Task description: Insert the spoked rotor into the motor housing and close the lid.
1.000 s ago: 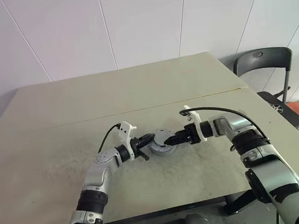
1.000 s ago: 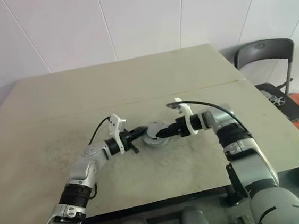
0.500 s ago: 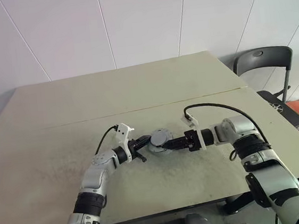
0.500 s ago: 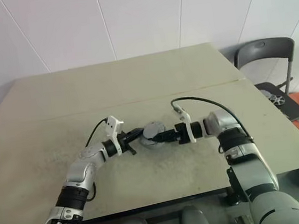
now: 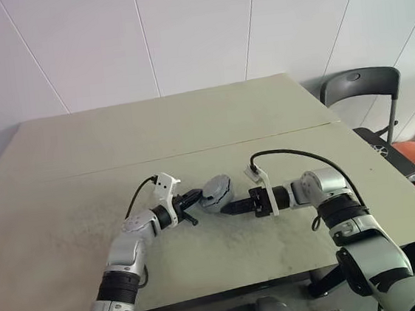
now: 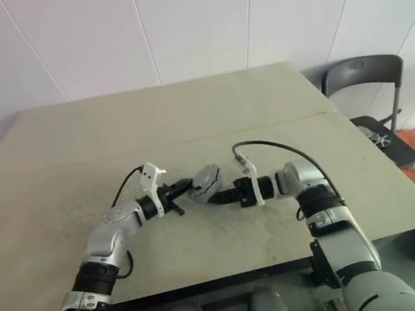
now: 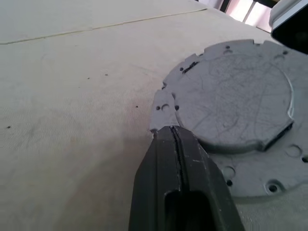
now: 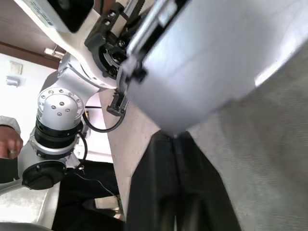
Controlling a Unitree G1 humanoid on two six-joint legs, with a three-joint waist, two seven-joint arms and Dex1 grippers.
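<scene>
Metal motor housing (image 5: 216, 192), stiff and probably heavy, rests tilted on the worktop (image 5: 81, 154), propped between the tips of the two shut grippers.

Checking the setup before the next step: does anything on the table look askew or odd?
Yes. The grey motor assembly is tilted up on edge rather than lying flat on the table, pinched at its rim between the shut left claw and shut right claw.
</scene>
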